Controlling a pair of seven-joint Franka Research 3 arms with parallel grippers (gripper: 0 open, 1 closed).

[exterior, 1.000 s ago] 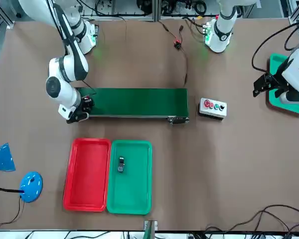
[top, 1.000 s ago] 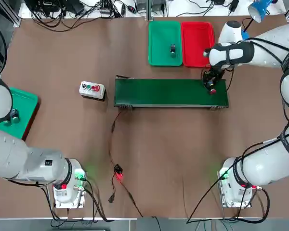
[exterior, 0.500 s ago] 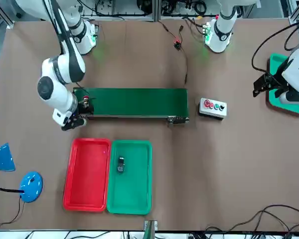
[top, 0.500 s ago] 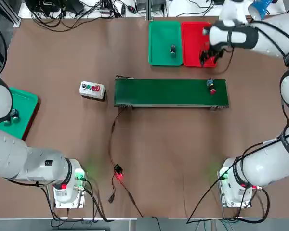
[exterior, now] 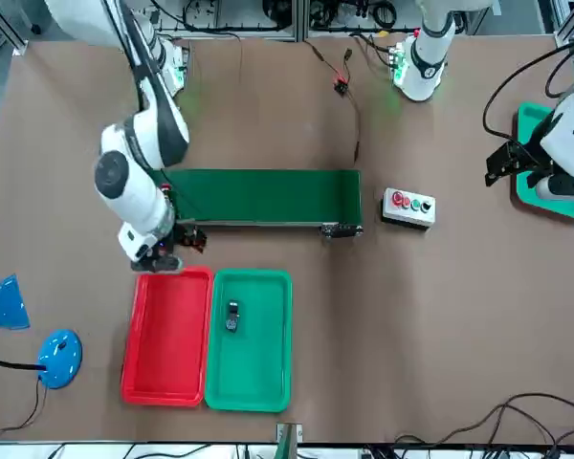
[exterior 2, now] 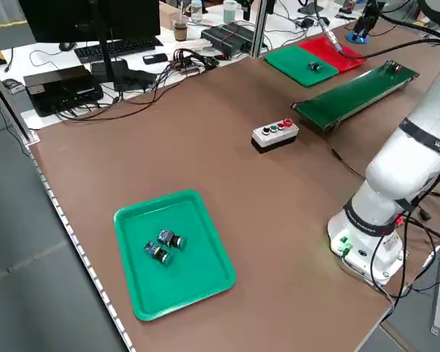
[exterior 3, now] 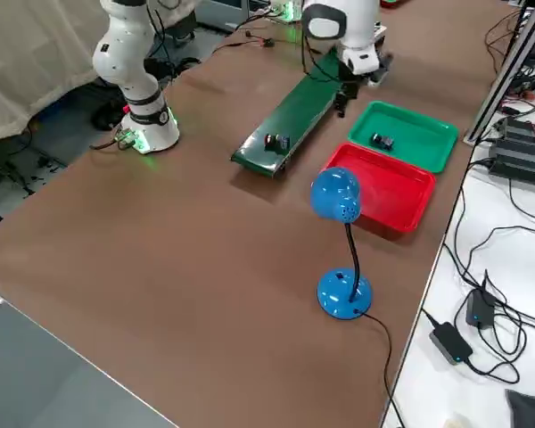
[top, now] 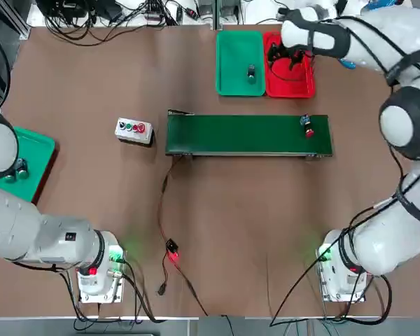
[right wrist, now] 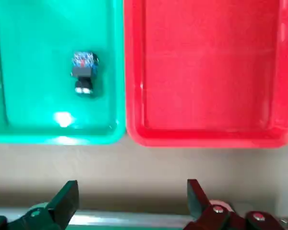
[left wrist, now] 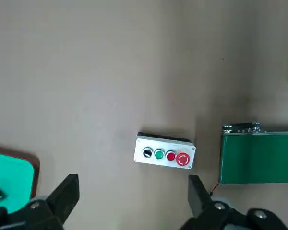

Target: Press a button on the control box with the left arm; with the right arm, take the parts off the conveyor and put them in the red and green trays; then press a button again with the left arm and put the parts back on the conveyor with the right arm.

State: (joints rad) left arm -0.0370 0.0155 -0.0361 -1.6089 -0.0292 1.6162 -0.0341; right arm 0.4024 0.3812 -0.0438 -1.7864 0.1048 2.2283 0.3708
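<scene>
Red tray (top: 288, 77) is overhung at its near rim by the right gripper (right wrist: 129, 201), fingers apart and nothing held. One part (top: 307, 126) is seen on the conveyor (top: 248, 134) at its right end, another (right wrist: 83, 72) in the green tray (top: 239, 63). Left gripper (left wrist: 132, 203), fingers apart, is parked beyond the control box (left wrist: 164, 152); the left side view shows two parts (exterior 2: 163, 245) in a second green tray (exterior 2: 172, 253).

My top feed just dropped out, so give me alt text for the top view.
The right gripper, open and empty, hangs over the red tray. One part sits on the conveyor, another in the green tray.
</scene>
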